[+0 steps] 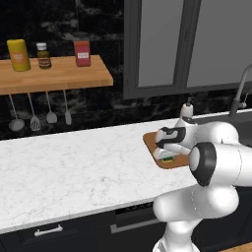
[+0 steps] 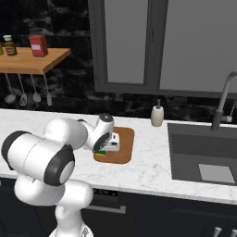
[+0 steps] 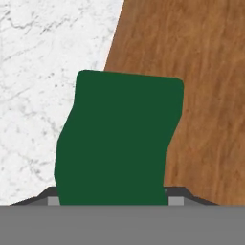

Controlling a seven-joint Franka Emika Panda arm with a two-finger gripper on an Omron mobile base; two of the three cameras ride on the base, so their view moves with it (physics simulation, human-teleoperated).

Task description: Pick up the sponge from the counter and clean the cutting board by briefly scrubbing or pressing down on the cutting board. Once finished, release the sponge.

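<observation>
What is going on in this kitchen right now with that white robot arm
The white arm's gripper is shut on the small yellow sponge with the dark green scrub layer and holds it down at the near left edge of the flat brown wooden cutting board, which lies on the white marble counter. The sponge has not been released.

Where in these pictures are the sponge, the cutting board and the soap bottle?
sponge [image 3: 119, 139], hand view, middle of its green scrub face.
cutting board [image 2: 124, 139], right base view, bare wood right of the gripper.
soap bottle [image 2: 157, 116], right base view, its body.
</observation>
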